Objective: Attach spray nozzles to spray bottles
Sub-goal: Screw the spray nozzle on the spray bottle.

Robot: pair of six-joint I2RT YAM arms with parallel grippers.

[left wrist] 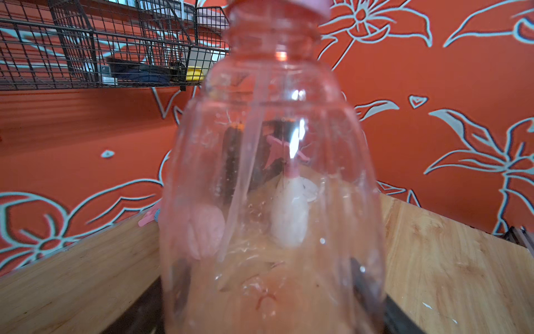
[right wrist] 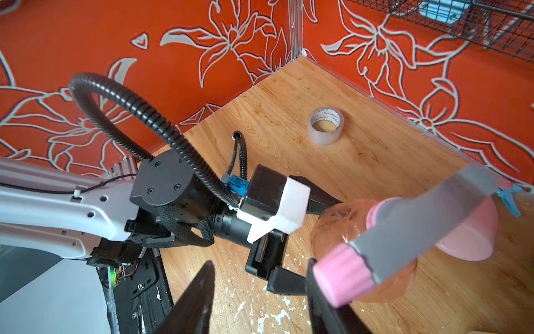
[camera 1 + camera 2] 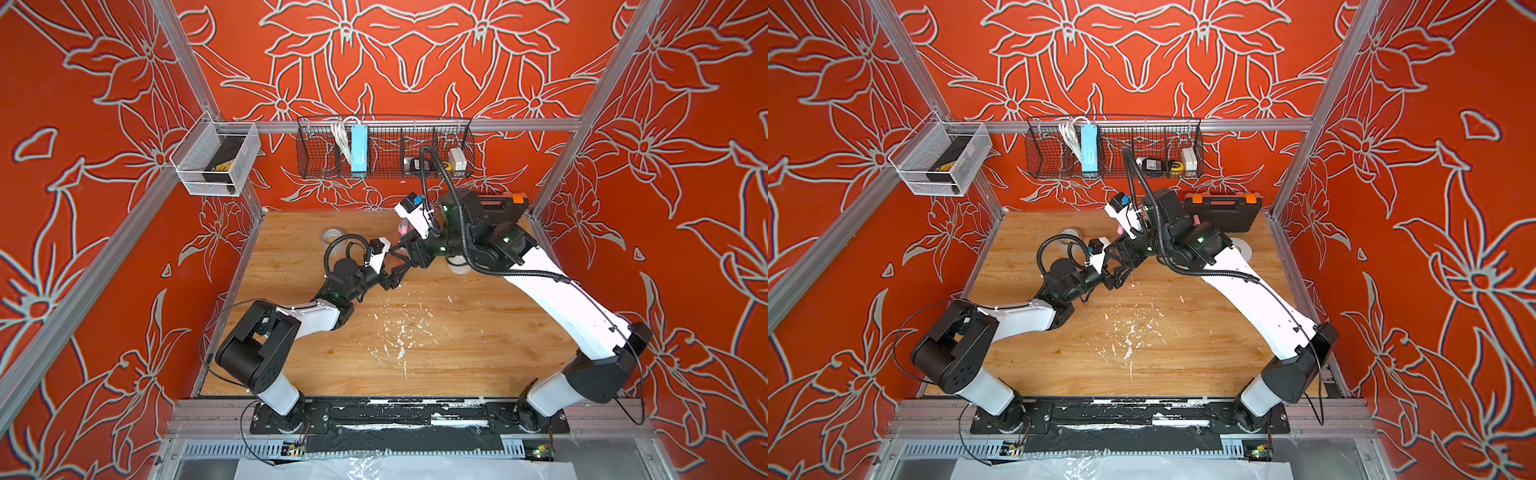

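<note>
The left gripper (image 2: pixel 318 243) was clamped on the translucent orange teardrop-shaped plastic bottle (image 2: pixel 341 228), with one black finger (image 2: pixel 320 201) on each side of its belly. It held the bottle over the back middle of the wooden tabletop (image 2: pixel 361 162). Whether the base rested on the wood could not be told. In the left wrist view the bottle filled most of the picture, and a thin clear dip tube (image 1: pixel 245 173) slanted down inside it.

The pink-and-grey plastic trigger spray nozzle (image 2: pixel 419 228) sat on top of that bottle with its pink collar (image 1: pixel 277 4) over the neck — how far it was threaded on could not be told. The right gripper (image 2: pixel 260 266) stood spread, and the gap between its black fingers was empty. The nozzle's ribbed pink end lay just beside one of those fingers (image 2: pixel 323 303), outside the gap.

An opaque pink plastic bottle (image 2: pixel 468 240) stood just behind the orange one. A pink-and-blue spray nozzle (image 2: pixel 508 196) lay on the wood near it. A cream-white bottle (image 1: pixel 289 214) with a pink top showed only as a blur through the orange wall. A roll of clear tape (image 2: pixel 325 125) lay flat, well apart, toward a back corner.

In both top views the two arms met over the back middle of the table — the orange bottle was mostly hidden beneath them.
</note>
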